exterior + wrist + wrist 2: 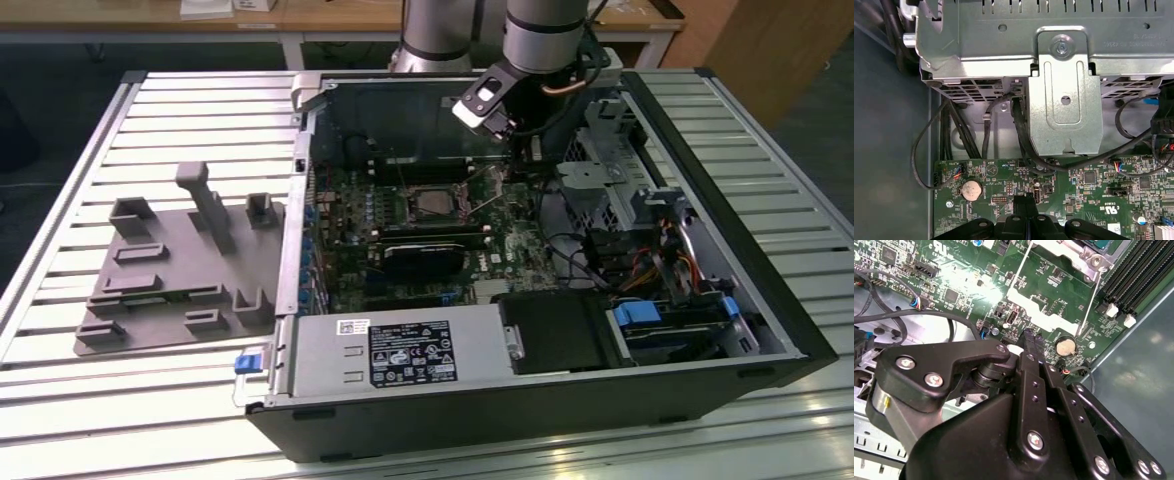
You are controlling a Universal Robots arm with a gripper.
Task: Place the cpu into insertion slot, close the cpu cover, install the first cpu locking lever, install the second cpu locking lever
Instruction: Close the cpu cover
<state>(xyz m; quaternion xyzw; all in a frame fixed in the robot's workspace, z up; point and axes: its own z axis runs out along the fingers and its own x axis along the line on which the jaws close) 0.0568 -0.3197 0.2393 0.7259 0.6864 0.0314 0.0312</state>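
Exterior view, its left to right: a grey holder tray [160,290] with upright pegs lies on the slatted metal table [120,420], with no parts in its pockets. Just beside it is the open computer case [747,300]. Inside the case are a green motherboard [514,255], a silver power supply [387,355] along the near edge, and a metal drive cage [594,185] with cables toward the exterior view's right.

The insertion slot [455,205] is on the board's upper middle. The cpu [424,204] looks seated in it, flat and face up, with its edges square to the slot. It is small there, so I am not fully sure. The cpu cover [1074,254] stands open, swung up and away from the slot.

Two thin side arms of the open cover's frame run out across the board, long axes roughly parallel, joined by a broad bar at the far end. I cannot tell if either locking lever is hooked down.

The gripper [1030,339] hangs low over the bare board between slot and drive cage. Its black fingers [1024,202] are pressed together with nothing between them. The tips are just beside the coin battery [1066,346], near the open cpu cover's free edge. I cannot tell if they touch it.
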